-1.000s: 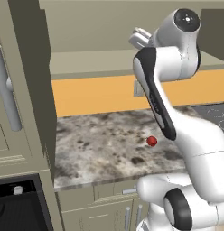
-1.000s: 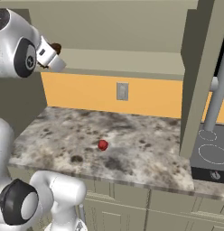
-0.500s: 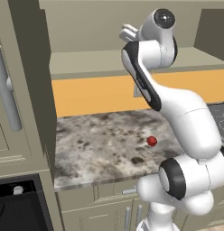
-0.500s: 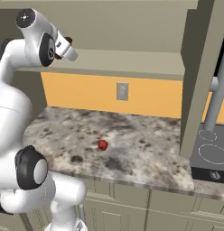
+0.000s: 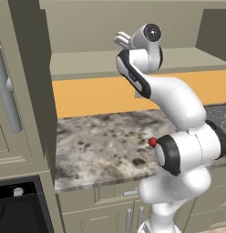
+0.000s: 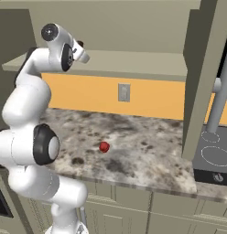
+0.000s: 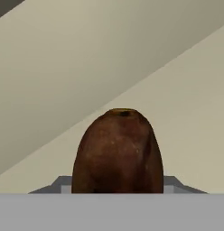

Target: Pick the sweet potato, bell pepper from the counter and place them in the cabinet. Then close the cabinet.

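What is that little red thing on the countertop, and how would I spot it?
Look at the mottled stone counter below the orange wall strip. Near its middle, beside the robot's white arm, sits the bell pepper: a small round bright red object, the one vivid spot on the grey and brown stone.

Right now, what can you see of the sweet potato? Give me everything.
The sweet potato is a dark brown oblong lump with mottled reddish skin and an orange-rimmed dark spot at its far tip. In the hand view it stands end-on between the gripper's finger tips, apparently held, in front of the cabinet's pale beige inside surfaces.
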You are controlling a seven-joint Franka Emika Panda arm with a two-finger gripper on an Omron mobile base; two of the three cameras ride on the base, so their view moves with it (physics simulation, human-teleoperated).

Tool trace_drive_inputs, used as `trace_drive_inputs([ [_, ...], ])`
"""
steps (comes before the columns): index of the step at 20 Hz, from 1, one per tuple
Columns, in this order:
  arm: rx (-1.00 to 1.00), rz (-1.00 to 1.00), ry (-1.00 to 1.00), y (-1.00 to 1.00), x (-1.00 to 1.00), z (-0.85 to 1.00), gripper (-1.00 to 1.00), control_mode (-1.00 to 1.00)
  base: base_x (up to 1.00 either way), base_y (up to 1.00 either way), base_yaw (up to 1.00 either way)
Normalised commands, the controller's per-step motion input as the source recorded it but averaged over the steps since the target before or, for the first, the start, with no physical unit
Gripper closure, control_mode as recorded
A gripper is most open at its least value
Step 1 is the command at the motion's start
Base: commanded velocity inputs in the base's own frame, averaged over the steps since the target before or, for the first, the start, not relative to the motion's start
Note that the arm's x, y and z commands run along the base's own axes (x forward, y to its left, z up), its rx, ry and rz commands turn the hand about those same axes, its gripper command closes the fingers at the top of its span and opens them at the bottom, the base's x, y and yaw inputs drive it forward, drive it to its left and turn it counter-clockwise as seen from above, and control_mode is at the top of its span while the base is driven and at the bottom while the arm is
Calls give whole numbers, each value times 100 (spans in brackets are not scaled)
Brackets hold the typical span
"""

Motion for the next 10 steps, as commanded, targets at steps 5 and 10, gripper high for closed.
trace_drive_inputs([
  [5,0,0,-6,0,75,-10,100,-100,0,0,0],
  [10,0,0,-6,2,57,0,-100,-100,0,0,0],
])
